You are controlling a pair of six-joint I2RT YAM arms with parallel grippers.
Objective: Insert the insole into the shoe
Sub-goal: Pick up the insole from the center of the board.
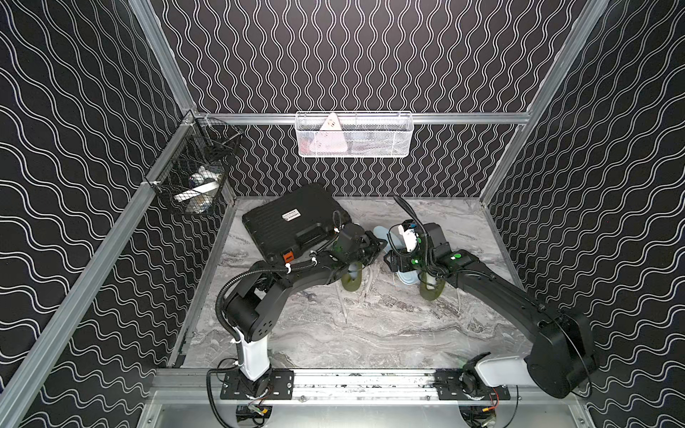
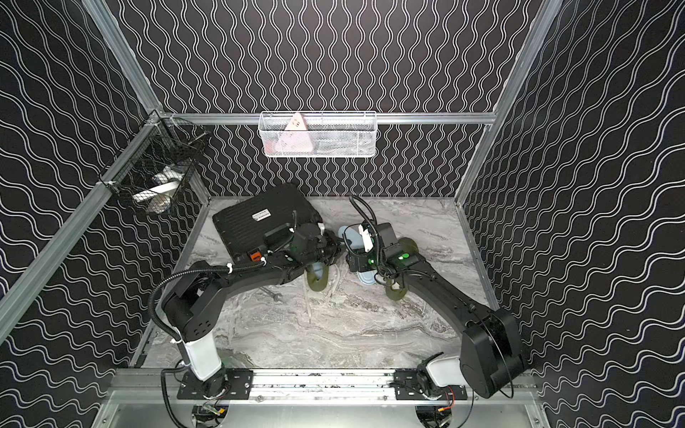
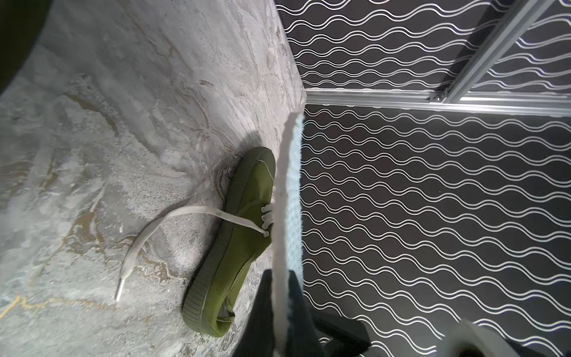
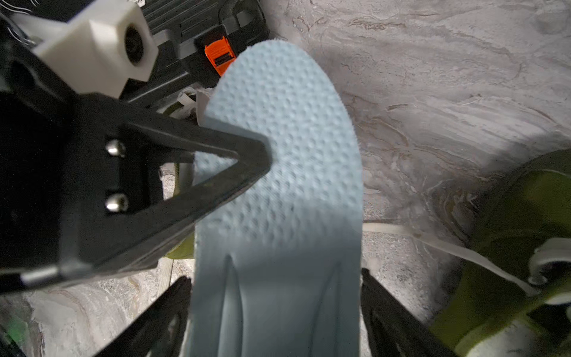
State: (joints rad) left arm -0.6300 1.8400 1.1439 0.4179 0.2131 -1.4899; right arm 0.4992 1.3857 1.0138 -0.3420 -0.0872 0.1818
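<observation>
The pale blue insole [image 4: 278,148] hangs in the air above the middle of the desk [image 1: 370,333], toward its back edge, between the two olive shoes and inside neither. The left gripper [image 4: 262,156] has its jaws pinched shut on one long edge. The right gripper [image 4: 275,279] has its jaws wide, one at each side of the grooved end, not visibly squeezing (it looks like a handover). The right-side shoe [image 1: 432,291] lies under the right arm and the middle shoe [image 1: 350,282] under the left, with laces [image 3: 148,235] loose. Likely trouble: if the left lets go before the right bites, the insole drops. A squeeze across its width may bow the foam, and a stray lace could block the opening.
</observation>
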